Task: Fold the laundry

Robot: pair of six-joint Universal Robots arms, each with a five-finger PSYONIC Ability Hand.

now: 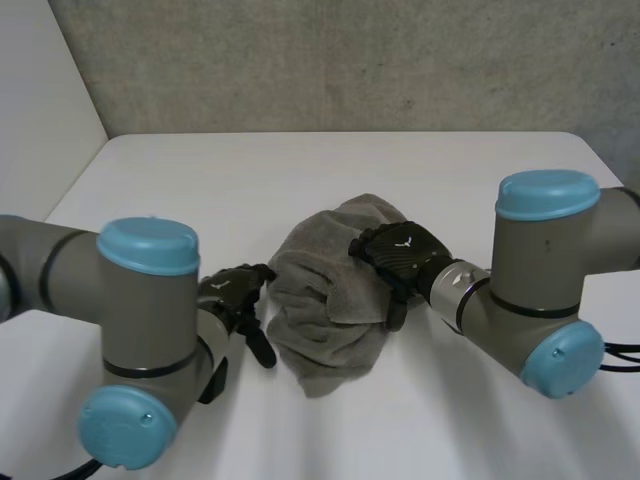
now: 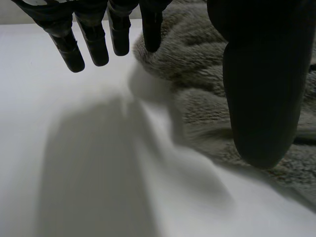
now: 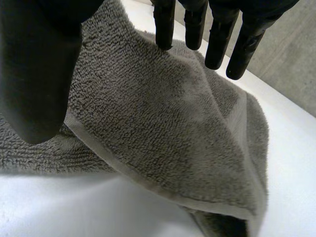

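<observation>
Towel (image 1: pixel 325 320), grey and crumpled, lies in a heap on the white counter (image 1: pixel 300 170) between the two hands. Its near end narrows to a blunt tip, and its long axis runs from there away toward the far side, leaning a little to the robot's right.

Just beside the near part of the towel's left edge is the left hand (image 1: pixel 235 295). Its fingers (image 2: pixel 94 39) hang straight and spread above bare counter, one fingertip at the towel's rim and the thumb just left of the pile. It is open wide and holds nothing.

Further along, the right hand (image 1: pixel 395 255) sits over the towel's right side, toward its far end. Its fingers (image 3: pixel 217 44) are straight and set well apart from the thumb, and a hemmed fold of the cloth lies under the palm. It is open too, with no pinch to be seen. Whether the fingertips touch the pile is hard to tell.

Both hands flank the heap across its short width, with the right one further onto the cloth. So the next move likely turns on finding that hem and drawing the towel out flat along its long axis before any fold.
</observation>
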